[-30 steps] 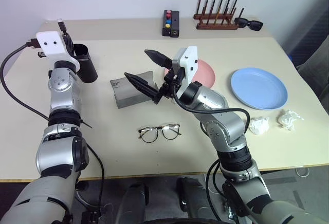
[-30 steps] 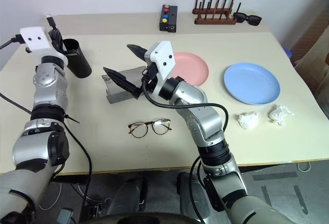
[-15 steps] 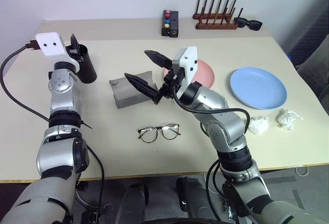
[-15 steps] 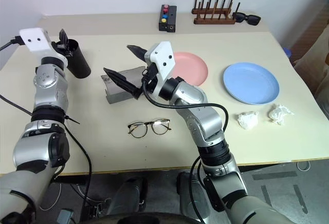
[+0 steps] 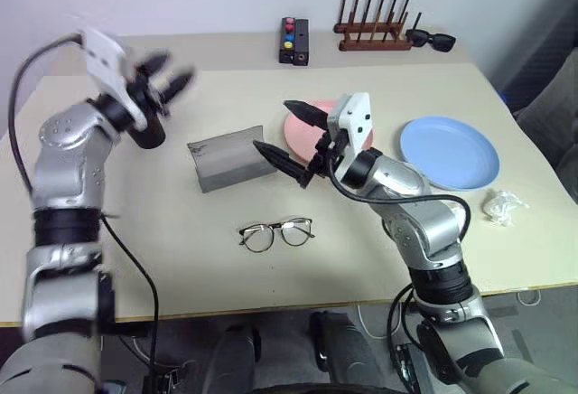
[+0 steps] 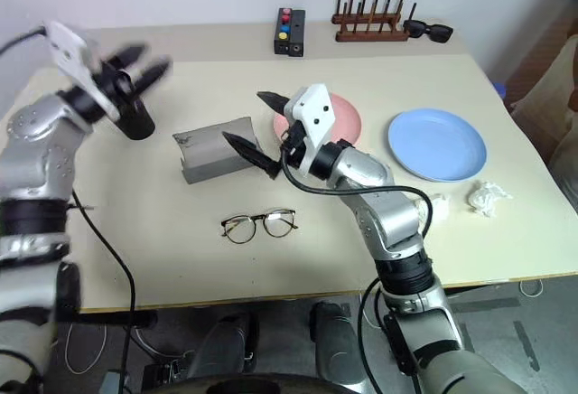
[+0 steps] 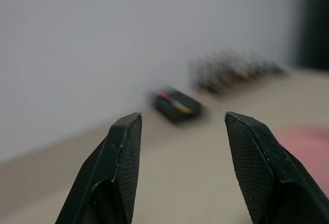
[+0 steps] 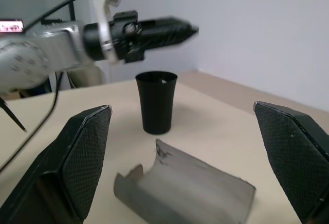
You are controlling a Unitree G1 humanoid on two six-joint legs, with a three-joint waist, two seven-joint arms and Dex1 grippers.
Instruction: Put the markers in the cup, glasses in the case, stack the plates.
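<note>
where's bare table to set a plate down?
Free: the near strip in front of the glasses. Crowded: mid-table, where the right gripper hangs by the case and the pink plate.

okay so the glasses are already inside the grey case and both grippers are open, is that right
Not quite. The glasses lie on the table in front of the case, apart from it, as the left eye view shows. The left gripper and right gripper are open.
</note>
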